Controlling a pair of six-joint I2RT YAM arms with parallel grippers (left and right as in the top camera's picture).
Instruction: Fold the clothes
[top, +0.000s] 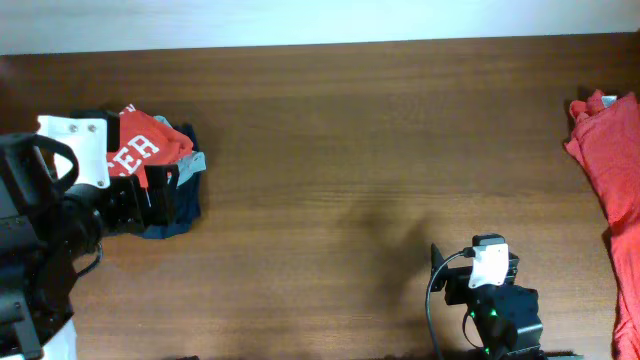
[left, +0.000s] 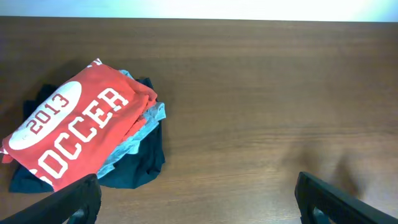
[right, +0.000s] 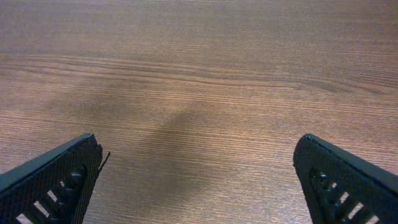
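Note:
A folded red-orange T-shirt (left: 74, 130) with white "2013 SOCCER" print lies on top of a small pile at the table's left (top: 145, 150). Another red-orange shirt (top: 612, 170) lies crumpled at the far right edge, partly out of frame. My left gripper (left: 198, 202) hangs open high above the pile. Its left finger (left: 78, 199) is near the pile's front corner, and the pile's edge and bare wood show between the fingers. My right gripper (right: 198, 155) is open over bare table near the front edge, far from both shirts. The right arm (top: 492, 300) stands at the front right.
Under the printed shirt lie a grey-blue garment (left: 146, 121) and a dark navy one (left: 140, 168). The wooden table (top: 350, 150) stretches between pile and crumpled shirt. The left arm's body (top: 40, 230) covers the table's left front corner.

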